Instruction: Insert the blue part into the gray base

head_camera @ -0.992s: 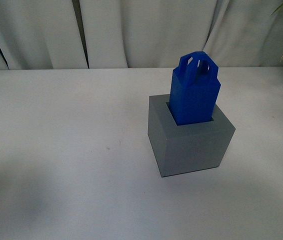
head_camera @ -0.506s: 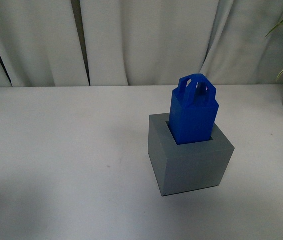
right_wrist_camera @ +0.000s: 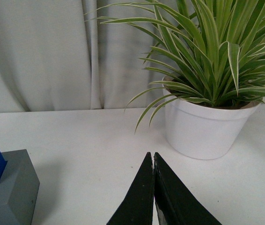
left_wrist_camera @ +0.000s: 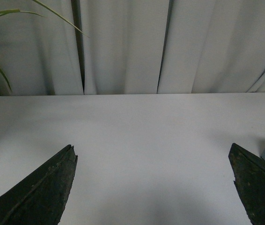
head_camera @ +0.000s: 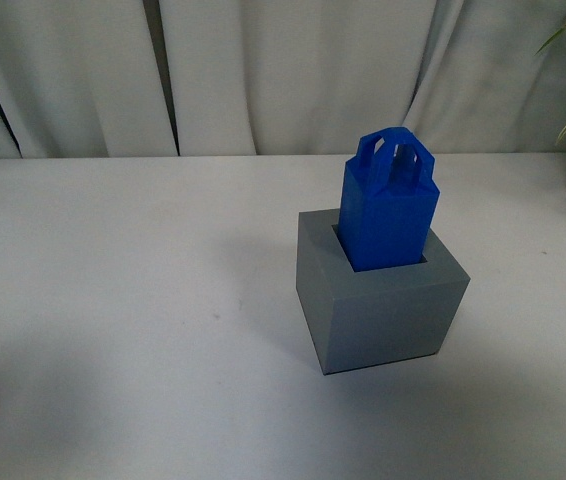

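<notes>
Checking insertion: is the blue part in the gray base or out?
In. The blue plastic prism stands upright in the gray plastic cube's top recess.

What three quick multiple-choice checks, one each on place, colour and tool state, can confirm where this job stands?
1. Where is the blue part?
A. Lying on the table
B. Standing in the gray base recess
C. Held by a tool

2. What colour is the plant pot?
A. White
B. Black
C. Red

3. How do the tools stand?
A. Both shut
B. Both open
C. Left tool open, right tool shut

Answers: B, its lower end sits in the recess; A, the pot is plainly white; C, left fingers are spread, right fingers meet.
</notes>
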Robot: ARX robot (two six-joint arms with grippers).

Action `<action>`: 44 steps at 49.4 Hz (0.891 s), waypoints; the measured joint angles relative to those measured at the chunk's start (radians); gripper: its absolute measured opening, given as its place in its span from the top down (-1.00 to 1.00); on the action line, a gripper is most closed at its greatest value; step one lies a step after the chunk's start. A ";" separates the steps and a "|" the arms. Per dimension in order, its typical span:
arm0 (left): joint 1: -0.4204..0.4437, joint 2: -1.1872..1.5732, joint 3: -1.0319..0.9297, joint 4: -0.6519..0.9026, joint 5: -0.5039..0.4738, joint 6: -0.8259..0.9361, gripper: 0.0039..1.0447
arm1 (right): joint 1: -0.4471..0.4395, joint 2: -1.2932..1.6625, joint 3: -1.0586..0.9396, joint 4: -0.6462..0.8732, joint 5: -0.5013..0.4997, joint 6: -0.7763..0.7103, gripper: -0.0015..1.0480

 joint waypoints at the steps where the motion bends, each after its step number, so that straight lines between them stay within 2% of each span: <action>1: 0.000 0.000 0.000 0.000 0.000 0.000 -0.89 | 0.000 -0.004 -0.002 -0.002 0.000 0.000 0.96; 23: 0.000 0.000 0.000 0.000 0.000 0.000 -0.89 | -0.001 -0.216 -0.073 -0.139 -0.003 0.001 0.96; 27: 0.000 0.000 0.000 0.000 0.000 0.000 -0.89 | -0.001 -0.242 -0.109 -0.123 -0.003 0.001 0.96; 44: 0.000 0.000 0.000 0.000 0.000 0.000 -0.89 | -0.001 -0.390 -0.109 -0.267 -0.003 0.002 0.96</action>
